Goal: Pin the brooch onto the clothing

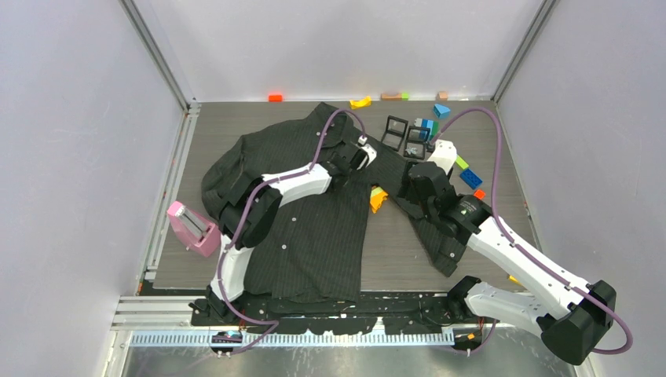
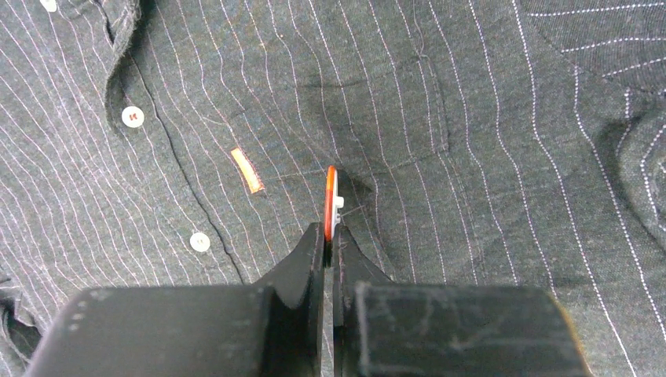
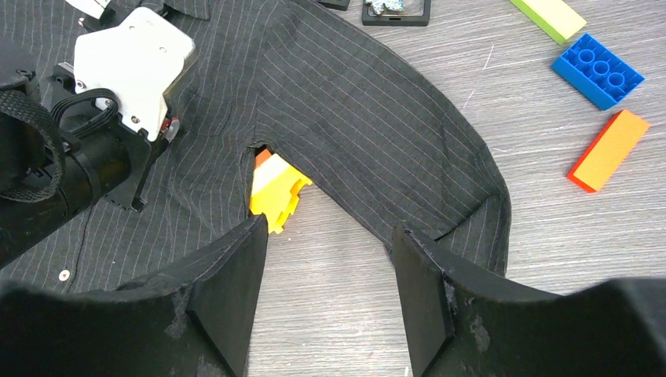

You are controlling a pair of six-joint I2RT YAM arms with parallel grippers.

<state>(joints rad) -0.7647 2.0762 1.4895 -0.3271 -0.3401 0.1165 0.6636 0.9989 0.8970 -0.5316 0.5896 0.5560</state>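
Note:
The clothing, a dark pinstriped button-up shirt (image 1: pixel 314 228), lies spread flat on the table. My left gripper (image 2: pixel 330 236) is shut on the brooch (image 2: pixel 331 206), a thin orange-red disc with a white back, held edge-on with its tip against the shirt's chest (image 2: pixel 471 118). The small orange-red tag (image 2: pixel 247 170) and white buttons (image 2: pixel 133 116) lie just left of it. In the top view the left gripper (image 1: pixel 357 153) is over the upper chest. My right gripper (image 3: pixel 330 236) is open and empty above the shirt's right-hand sleeve (image 3: pixel 377 118).
A yellow and orange block (image 3: pixel 279 192) pokes out from under the shirt at the armpit. Blue (image 3: pixel 597 69), orange (image 3: pixel 609 149) and green (image 3: pixel 550 16) bricks lie right of the sleeve. Black display boxes (image 1: pixel 395 129) stand beyond the collar. A pink object (image 1: pixel 192 228) sits at the left edge.

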